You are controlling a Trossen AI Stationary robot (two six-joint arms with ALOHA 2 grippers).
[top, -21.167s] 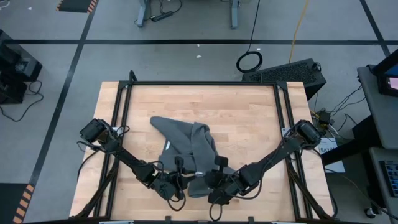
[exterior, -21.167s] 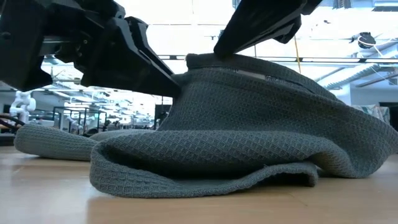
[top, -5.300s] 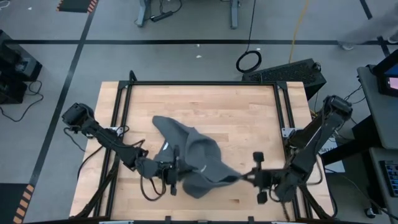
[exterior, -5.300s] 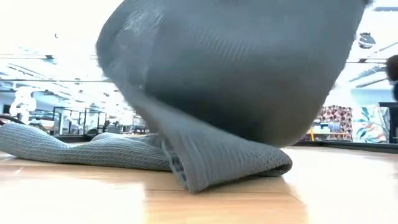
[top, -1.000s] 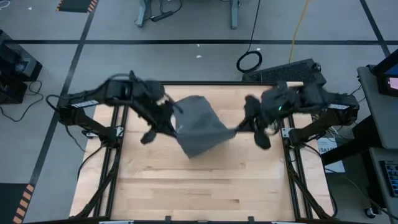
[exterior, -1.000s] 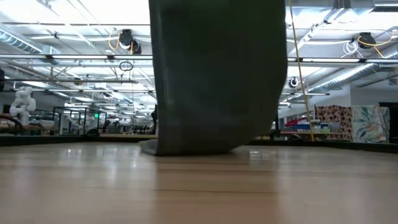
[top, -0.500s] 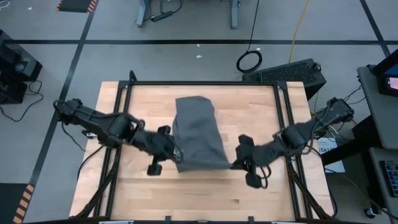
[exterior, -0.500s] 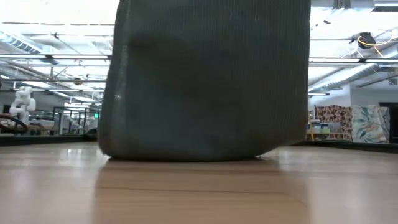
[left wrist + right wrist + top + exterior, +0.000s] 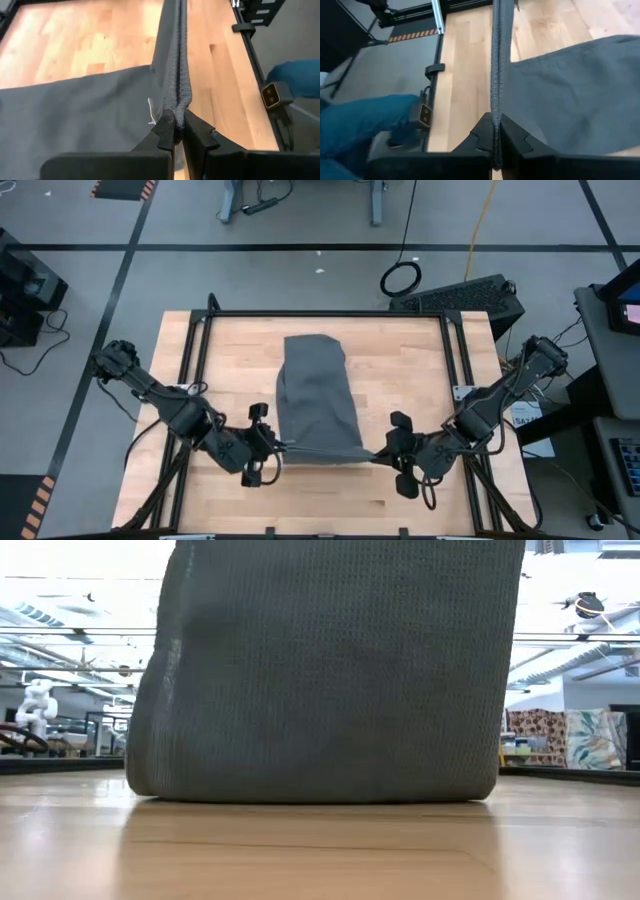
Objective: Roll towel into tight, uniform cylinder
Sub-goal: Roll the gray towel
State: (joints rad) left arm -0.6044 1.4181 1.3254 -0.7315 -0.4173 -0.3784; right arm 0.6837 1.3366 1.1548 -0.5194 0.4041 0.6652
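Two grippers: both clamped on the towel's near edge, one corner each, edge stretched taut between them.
Left gripper (image 9: 173, 131): near-left of the table (image 9: 410, 360), fingers pinched shut on the bunched hem, small white tag (image 9: 151, 114) just beside the tips.
Right gripper (image 9: 495, 131): near-right, fingers pinched shut on the other corner, hem running straight out from the tips.
Towel (image 9: 318, 395): dark grey, table centre, long strip running far to near; far part lies flat on the wood, near edge held up off it. Low view shows it as a hanging wall of cloth (image 9: 330, 670) w/ bottom on the table.
Step (my read): laying the cloth out flat before any rolling; no roll started yet.
How to do well: keep both corners level and equally tight, lower together so the near edge lands straight and square to the strip. Uneven tension prob. gives a skewed start, so a coned roll.
Risk: thin pinch on hem may slip if pulled harder.
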